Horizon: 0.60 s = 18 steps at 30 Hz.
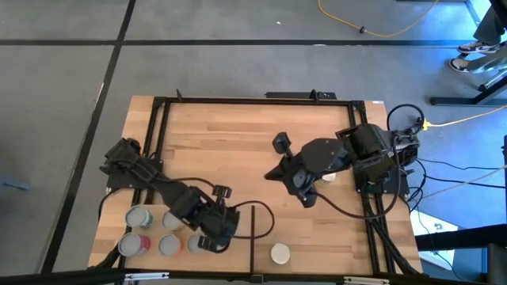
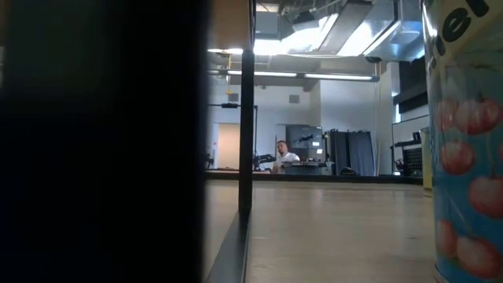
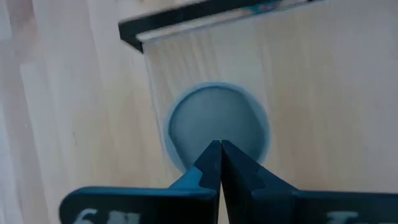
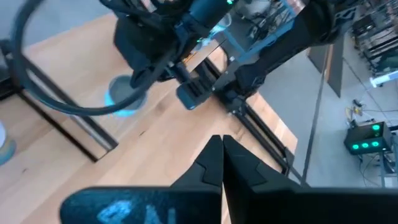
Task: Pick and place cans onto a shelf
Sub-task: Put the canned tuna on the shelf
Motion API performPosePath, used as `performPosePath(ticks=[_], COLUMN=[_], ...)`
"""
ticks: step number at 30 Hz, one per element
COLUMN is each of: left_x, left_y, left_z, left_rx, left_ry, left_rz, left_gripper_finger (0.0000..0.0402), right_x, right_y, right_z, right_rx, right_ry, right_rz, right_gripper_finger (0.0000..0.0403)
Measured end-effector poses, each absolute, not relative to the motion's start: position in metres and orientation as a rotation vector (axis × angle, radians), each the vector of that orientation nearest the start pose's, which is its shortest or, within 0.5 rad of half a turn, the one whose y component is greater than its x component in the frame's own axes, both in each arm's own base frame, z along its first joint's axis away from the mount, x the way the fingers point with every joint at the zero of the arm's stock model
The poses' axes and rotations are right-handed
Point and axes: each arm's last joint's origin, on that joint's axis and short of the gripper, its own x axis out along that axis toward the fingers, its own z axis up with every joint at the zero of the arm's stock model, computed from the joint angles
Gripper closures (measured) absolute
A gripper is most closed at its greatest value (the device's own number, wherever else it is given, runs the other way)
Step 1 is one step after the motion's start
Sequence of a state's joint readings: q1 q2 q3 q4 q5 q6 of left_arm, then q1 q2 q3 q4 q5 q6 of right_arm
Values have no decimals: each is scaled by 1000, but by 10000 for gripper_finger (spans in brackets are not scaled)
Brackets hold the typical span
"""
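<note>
You are working over a big wooden table (image 1: 238, 119), and the pale board with the black edge, which I am taking for the shelf (image 3: 323, 87), is sitting under your left arm. I cannot tell from above just where its edges are running, so you could be setting a can half off it, and then it would be tipping. Most of the cans (image 1: 139, 217) are standing close together at the near left corner. The left gripper (image 1: 215, 234) is hanging right beside them, so a fast swing could be knocking them over like skittles. Its fingers (image 3: 211, 163) are pressed tight together and holding nothing. They are pointing at the top of a grey can (image 3: 214, 112) on the pale board. If you are pushing down like this, you will be poking the lid, not grabbing the can. The right gripper (image 1: 305, 196) is waiting over the middle of the table with its fingers (image 4: 211, 158) pressed together and empty too. A pale can (image 1: 327, 176) is peeking out from under that arm, so a low move could be bumping it. One white-topped can (image 1: 280, 253) is standing alone at the near edge, where a nudge could be sending it off the table.
</note>
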State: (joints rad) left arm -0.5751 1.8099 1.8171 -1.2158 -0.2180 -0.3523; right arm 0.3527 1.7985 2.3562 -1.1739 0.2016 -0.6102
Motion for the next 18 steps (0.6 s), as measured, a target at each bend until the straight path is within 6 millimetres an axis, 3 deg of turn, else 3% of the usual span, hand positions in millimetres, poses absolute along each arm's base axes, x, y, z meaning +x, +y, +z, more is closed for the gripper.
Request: performPosePath(ticks=[9,18], left_x=[317,315], left_y=[-182,-182], left_z=[324,321], left_rx=[139,88], left_ry=[1192,1258], left_rz=[-119,-154], left_gripper_finger=[402,402], right_x=[312,311], right_y=[109,108], right_z=[481,480], right_rx=[-744,-747], right_ry=[597,615], right_rz=[334,339], right_gripper_finger=[401,400])
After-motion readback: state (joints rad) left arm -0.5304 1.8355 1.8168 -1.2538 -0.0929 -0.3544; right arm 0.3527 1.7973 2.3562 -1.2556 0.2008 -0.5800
